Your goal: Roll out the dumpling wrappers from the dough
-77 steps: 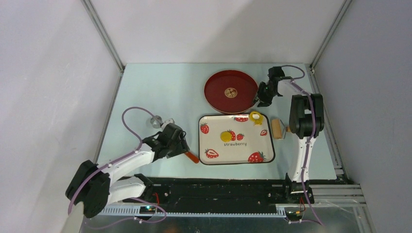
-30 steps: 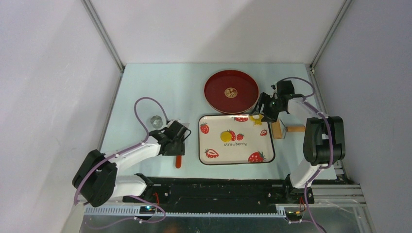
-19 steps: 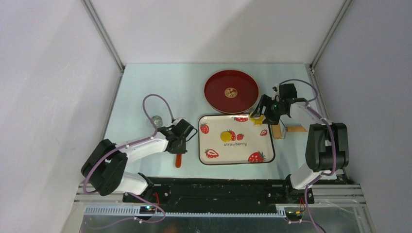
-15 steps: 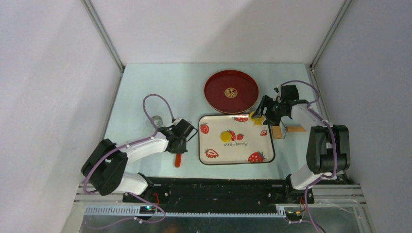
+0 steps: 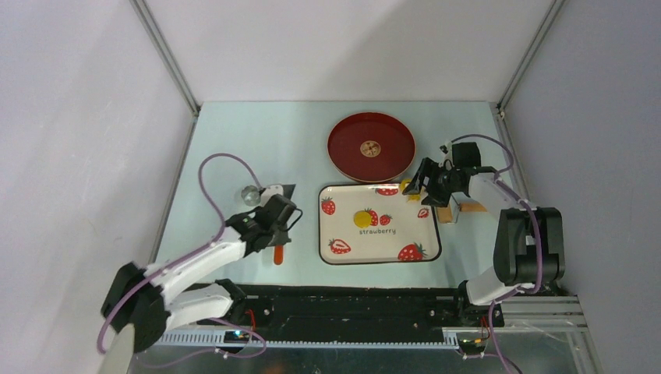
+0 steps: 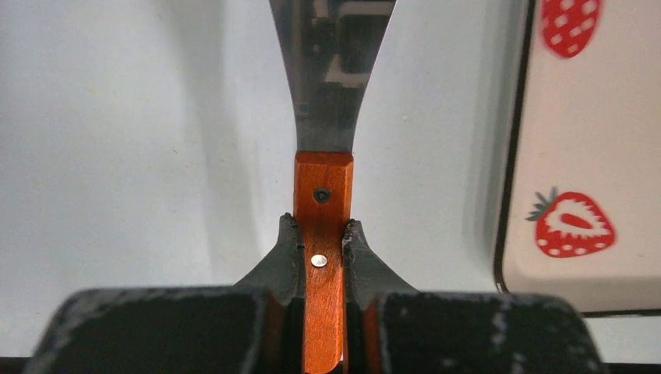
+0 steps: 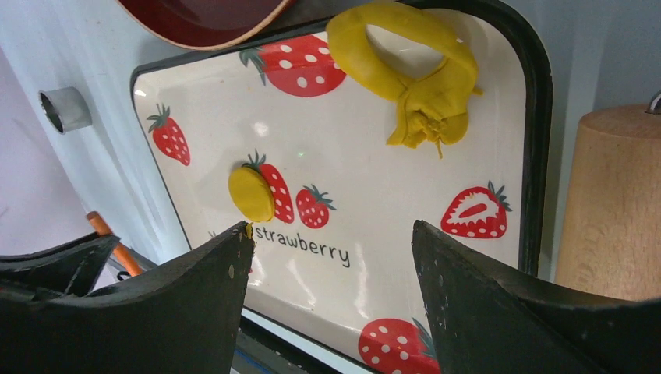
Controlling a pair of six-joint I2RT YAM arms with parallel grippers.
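Observation:
A round yellow dumpling wrapper (image 5: 362,219) (image 7: 251,193) lies flat near the middle of the strawberry tray (image 5: 379,261) (image 7: 538,117). A ring-shaped scrap of yellow dough (image 5: 408,187) (image 7: 425,109), crumpled at one end, lies in the tray's far right corner. My right gripper (image 5: 422,181) (image 7: 333,227) hangs open just above that corner with nothing between its fingers. Left of the tray, my left gripper (image 5: 276,222) (image 6: 322,226) is shut on the orange wooden handle (image 6: 323,195) of a scraper. Its metal blade (image 6: 331,78) points away from the arm.
A dark red round plate (image 5: 370,146) (image 7: 203,19) sits behind the tray. The tan wooden roller (image 5: 446,207) (image 7: 616,202) lies just right of the tray, below my right wrist. A small metal ring cutter (image 5: 249,194) (image 7: 66,109) stands on the table left of the scraper.
My left gripper has shut on the scraper's handle and lifted it a little. My right gripper has moved nearer and up, over the dough scrap.

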